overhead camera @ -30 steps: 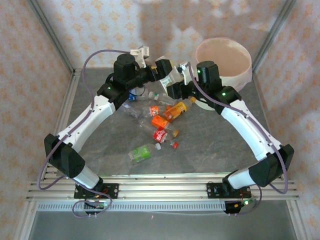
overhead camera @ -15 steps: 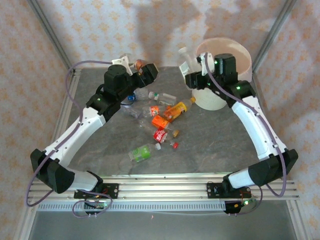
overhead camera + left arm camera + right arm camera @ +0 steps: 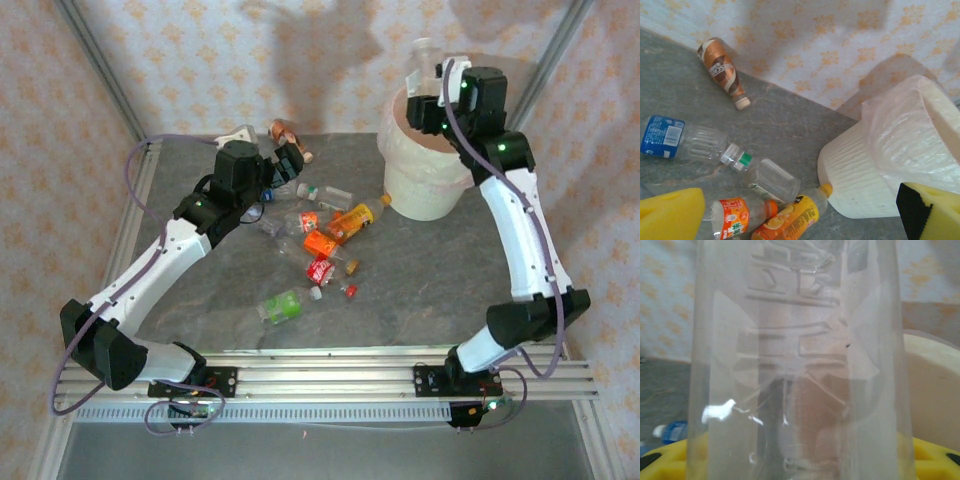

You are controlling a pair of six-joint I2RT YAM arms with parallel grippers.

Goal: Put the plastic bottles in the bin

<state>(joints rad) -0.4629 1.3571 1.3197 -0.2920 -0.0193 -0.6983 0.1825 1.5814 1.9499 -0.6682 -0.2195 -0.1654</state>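
Above the bin (image 3: 425, 190), we see the right gripper (image 3: 426, 92) clamped on a clear bottle (image 3: 425, 55); the left gripper (image 3: 284, 160) gapes wide, empty, over the table (image 3: 420, 280).

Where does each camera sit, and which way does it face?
Top external: above and behind the bases, looking down at the table; left arm and right arm show.
Left wrist: above the table, facing the bin; yellow fingers show.
Right wrist: close against the held clear bottle, bin behind; yellow fingers below.
Shared: top external and left wrist both see bin and brown bottle.
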